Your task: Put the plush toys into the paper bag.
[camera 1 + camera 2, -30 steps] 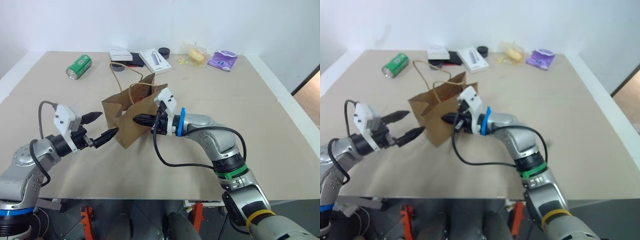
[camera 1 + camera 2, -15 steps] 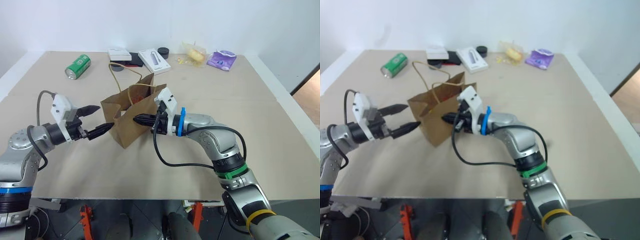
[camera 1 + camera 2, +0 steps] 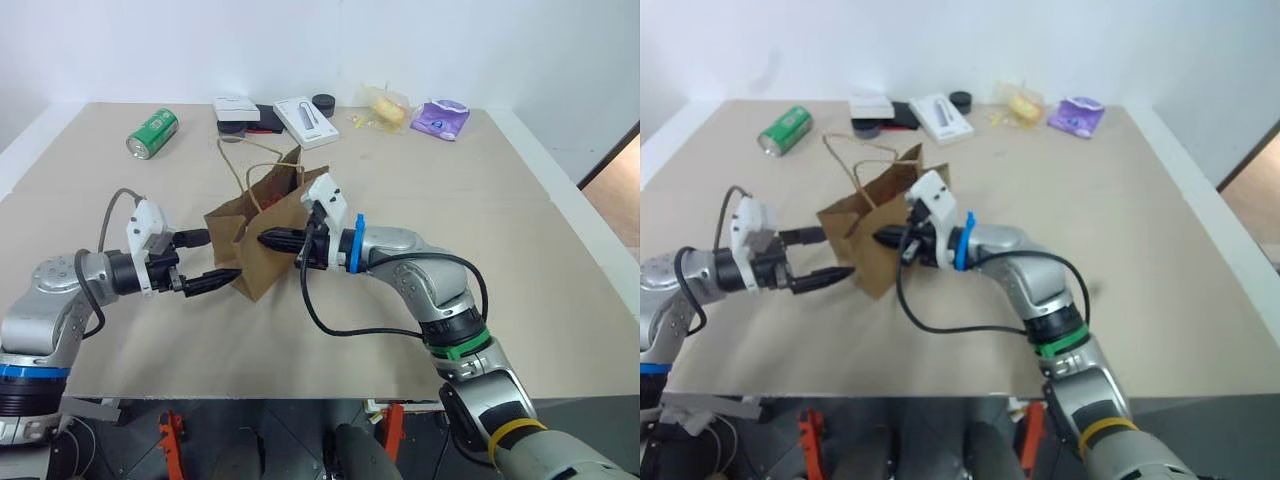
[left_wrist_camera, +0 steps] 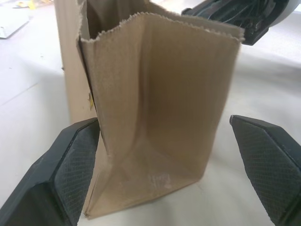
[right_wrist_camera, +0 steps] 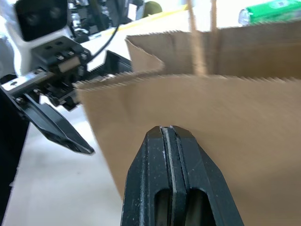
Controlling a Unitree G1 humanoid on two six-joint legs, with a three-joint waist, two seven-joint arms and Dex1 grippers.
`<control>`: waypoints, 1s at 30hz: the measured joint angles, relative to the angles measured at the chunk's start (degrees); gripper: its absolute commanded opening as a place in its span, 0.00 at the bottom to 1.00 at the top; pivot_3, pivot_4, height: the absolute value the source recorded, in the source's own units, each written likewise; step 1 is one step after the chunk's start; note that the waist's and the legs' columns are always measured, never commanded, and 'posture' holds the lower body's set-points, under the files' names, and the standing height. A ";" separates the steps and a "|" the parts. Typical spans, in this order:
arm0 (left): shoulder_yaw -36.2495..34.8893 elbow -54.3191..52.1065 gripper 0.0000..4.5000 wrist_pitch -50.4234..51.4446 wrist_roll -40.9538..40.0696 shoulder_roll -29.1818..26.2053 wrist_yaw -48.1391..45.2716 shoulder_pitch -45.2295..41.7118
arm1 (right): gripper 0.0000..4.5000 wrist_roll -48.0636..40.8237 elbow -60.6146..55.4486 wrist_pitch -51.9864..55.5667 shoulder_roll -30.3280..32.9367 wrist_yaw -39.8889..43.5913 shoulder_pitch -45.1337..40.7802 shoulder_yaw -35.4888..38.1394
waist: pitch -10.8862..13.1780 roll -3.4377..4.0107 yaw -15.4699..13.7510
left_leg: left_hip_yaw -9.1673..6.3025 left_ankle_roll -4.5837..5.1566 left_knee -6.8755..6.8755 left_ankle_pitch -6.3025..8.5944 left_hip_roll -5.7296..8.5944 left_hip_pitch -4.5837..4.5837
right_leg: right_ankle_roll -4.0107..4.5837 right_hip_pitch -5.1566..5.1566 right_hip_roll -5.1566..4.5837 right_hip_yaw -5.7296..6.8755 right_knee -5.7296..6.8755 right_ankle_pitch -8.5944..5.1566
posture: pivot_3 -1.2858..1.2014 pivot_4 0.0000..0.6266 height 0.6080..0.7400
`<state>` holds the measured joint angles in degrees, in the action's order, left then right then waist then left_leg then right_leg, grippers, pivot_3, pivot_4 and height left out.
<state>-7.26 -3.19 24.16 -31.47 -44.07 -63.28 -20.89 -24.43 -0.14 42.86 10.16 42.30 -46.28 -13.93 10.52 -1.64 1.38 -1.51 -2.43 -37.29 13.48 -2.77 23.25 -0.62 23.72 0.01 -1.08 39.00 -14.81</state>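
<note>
The brown paper bag (image 3: 252, 240) stands upright on the table with its cord handles (image 3: 240, 165) sticking up. My left gripper (image 3: 212, 258) is open, and in the left wrist view its fingers (image 4: 70, 174) stand on either side of the bag's narrow end (image 4: 160, 94). My right gripper (image 3: 272, 239) is shut, with nothing between its fingers. Its tip (image 5: 170, 136) rests against the bag's broad side wall (image 5: 244, 117). Something red shows inside the bag through its open top.
At the far edge lie a green can (image 3: 152, 132), two white boxes (image 3: 310, 120) (image 3: 238, 108), a black round item (image 3: 327, 102), a clear-wrapped yellowish snack (image 3: 390, 107) and a purple pouch (image 3: 445, 120). Bare table (image 3: 540, 250) lies to the right.
My left gripper has swung in towards the bag, and its open fingers now flank the bag's end. The right gripper stays shut against the bag's side.
</note>
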 measured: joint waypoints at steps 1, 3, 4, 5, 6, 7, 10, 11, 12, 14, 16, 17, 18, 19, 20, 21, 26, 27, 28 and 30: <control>0.00 0.00 1.00 0.06 0.00 0.00 0.02 -0.15 | 0.01 0.09 0.00 0.02 -0.63 -0.04 -0.18 -0.41 | 0.00 0.00 0.00 | 0.00 0.00 0.00 0.00 0.00 0.00 | 0.01 0.01 0.00 0.00 0.00 0.00 | 0.52 0.24 1.00; 0.00 0.04 1.00 0.05 0.03 0.11 0.33 -0.74 | 0.01 0.61 0.34 0.01 -2.03 -0.23 -1.04 -1.66 | 0.00 0.00 0.00 | 0.01 0.00 0.00 0.00 -0.01 0.00 | 0.02 0.03 0.02 -0.02 0.00 0.02 | 0.52 0.24 1.00; 0.00 0.04 1.00 0.04 0.04 0.22 0.41 -1.02 | 0.01 0.85 0.47 0.01 -2.50 -0.30 -1.31 -1.94 | 0.00 0.00 0.00 | 0.01 0.00 0.00 0.00 -0.02 0.01 | 0.03 0.03 0.04 -0.01 0.01 0.02 | 0.52 0.24 1.00; 0.00 0.04 1.00 0.02 0.05 0.30 0.52 -1.14 | 0.01 1.11 0.56 0.00 -2.96 -0.33 -1.55 -2.12 | 0.00 0.00 -0.01 | 0.01 0.00 0.00 0.00 -0.03 0.01 | 0.03 0.03 0.04 -0.01 0.01 0.02 | 0.52 0.24 1.00; 0.00 0.04 1.00 -0.40 0.39 0.96 1.39 -1.23 | 0.01 1.48 1.55 -0.10 -3.89 -0.41 -2.16 -2.30 | 0.00 0.00 0.00 | 0.02 0.00 0.00 0.00 -0.03 0.01 | 0.04 0.03 0.04 -0.02 0.02 0.02 | 0.52 0.24 1.00; 0.01 0.14 1.00 -0.77 0.80 1.64 2.01 -1.29 | 0.01 1.82 2.31 -0.21 -4.24 -0.49 -2.55 -2.43 | 0.00 0.00 -0.02 | 0.01 0.00 -0.01 0.00 -0.03 0.01 | 0.04 0.03 0.04 -0.02 0.02 0.03 | 0.52 0.24 1.00; 0.64 0.62 1.00 -1.84 2.44 3.52 4.04 -1.39 | 0.01 2.90 4.39 -0.50 -5.00 -1.02 -3.53 -2.96 | -0.01 -0.01 -0.03 | 0.04 0.00 -0.02 0.00 -0.04 0.02 | 0.06 0.05 0.05 -0.03 0.03 0.04 | 0.52 0.24 1.00; 0.87 0.62 1.00 -2.16 3.13 4.39 4.66 -1.39 | 0.01 3.37 4.95 -0.72 -5.17 -1.10 -3.68 -3.15 | 0.00 -0.01 -0.03 | 0.05 0.00 -0.02 0.00 -0.04 0.03 | 0.06 0.06 0.05 -0.04 0.03 0.04 | 0.52 0.24 1.00; 1.30 0.62 1.00 -2.81 3.98 4.78 5.28 -1.37 | 0.01 3.54 5.08 -0.83 -5.19 -1.11 -3.68 -3.20 | -0.01 -0.01 -0.03 | 0.05 0.00 -0.02 0.00 -0.04 0.04 | 0.06 0.08 0.05 -0.04 0.03 0.04 | 0.52 0.24 1.00; 1.99 0.61 1.00 -3.38 5.10 5.39 6.37 -1.31 | 0.01 3.87 5.44 -0.96 -5.22 -1.11 -3.78 -3.20 | -0.01 -0.01 -0.03 | 0.07 0.00 -0.01 0.00 -0.05 0.05 | 0.07 0.10 0.05 -0.06 0.04 0.04 | 0.52 0.24 1.00; 2.57 0.65 1.00 -4.29 6.41 6.01 7.22 -1.03 | 0.01 4.01 5.52 -0.96 -5.18 -1.10 -3.79 -3.19 | -0.01 -0.01 -0.02 | 0.09 -0.01 -0.01 0.00 -0.06 0.06 | 0.07 0.12 0.06 -0.08 0.04 0.05 | 0.52 0.24 1.00; 3.01 1.01 1.00 -5.55 7.77 6.75 8.26 -0.90 | 0.01 4.04 5.52 -0.96 -5.15 -1.08 -3.79 -3.18 | -0.01 -0.01 -0.04 | 0.09 0.00 -0.01 0.00 -0.06 0.05 | 0.07 0.12 0.05 -0.08 0.05 0.05 | 0.52 0.24 1.00; 3.35 1.80 1.00 -6.37 9.01 7.56 9.38 -0.86 | 0.01 4.06 5.52 -0.96 -5.16 -1.07 -3.79 -3.18 | -0.01 -0.01 -0.04 | 0.10 0.00 -0.01 0.00 -0.06 0.05 | 0.09 0.12 0.06 -0.08 0.06 0.06 | 0.52 0.24 1.00; 3.55 2.61 1.00 -6.69 9.57 8.17 10.23 -0.84 | 0.01 4.07 5.51 -0.96 -5.13 -1.07 -3.79 -3.17 | -0.01 -0.01 -0.03 | 0.10 -0.01 -0.02 0.00 -0.07 0.05 | 0.10 0.13 0.06 -0.08 0.06 0.06 | 0.52 0.24 1.00; 3.55 3.28 1.00 -6.93 10.12 9.24 11.13 -0.82 | 0.01 4.09 5.52 -0.96 -5.07 -1.08 -3.79 -3.14 | -0.01 -0.01 -0.04 | 0.11 0.00 -0.02 -0.01 -0.07 0.06 | 0.10 0.13 0.06 -0.08 0.06 0.07 | 0.52 0.24 1.00; 3.72 3.87 1.00 -7.11 10.33 10.14 11.80 -0.83 | 0.01 4.11 5.51 -0.96 -5.09 -1.10 -3.79 -3.13 | -0.01 -0.01 -0.04 | 0.10 -0.01 -0.03 -0.01 -0.07 0.06 | 0.10 0.13 0.06 -0.08 0.06 0.07 | 0.52 0.24 1.00; 3.63 5.12 0.88 -7.77 10.68 13.87 15.17 -1.34 | 0.00 4.08 5.45 -0.96 -4.97 -1.21 -3.79 -2.81 | -0.01 -0.02 -0.05 | 0.10 -0.01 -0.03 -0.01 -0.08 0.06 | 0.11 0.13 0.07 -0.08 0.07 0.08 | 0.52 0.24 1.00; 3.59 5.12 0.83 -7.76 10.55 14.15 15.47 -1.40 | 0.00 4.07 5.44 -0.95 -4.93 -1.21 -3.79 -2.66 | -0.01 -0.02 -0.04 | 0.11 -0.01 -0.03 -0.01 -0.08 0.06 | 0.11 0.13 0.07 -0.08 0.07 0.08 | 0.52 0.24 1.00; 3.33 5.11 0.72 -7.64 10.02 14.42 15.65 -1.42 | 0.00 4.05 5.40 -0.95 -4.82 -1.22 -3.79 -2.29 | -0.01 -0.02 -0.03 | 0.11 -0.01 -0.03 -0.01 -0.08 0.06 | 0.11 0.13 0.07 -0.09 0.07 0.08 | 0.52 0.24 1.00; 2.58 5.02 0.53 -7.41 8.91 14.66 15.74 -1.42 | 0.00 4.02 5.12 -0.93 -4.62 -1.24 -3.79 -1.75 | -0.01 -0.02 -0.03 | 0.11 -0.01 -0.03 -0.01 -0.09 0.07 | 0.11 0.14 0.08 -0.08 0.07 0.08 | 0.52 0.24 1.00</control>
<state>-4.68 1.83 16.75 -22.55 -29.42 -47.54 -22.31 -20.41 4.97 41.94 5.54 41.06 -50.07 -15.67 10.50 -1.65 1.35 -1.40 -2.44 -37.32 13.48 -2.85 23.32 -0.51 23.85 0.09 -1.16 39.07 -14.73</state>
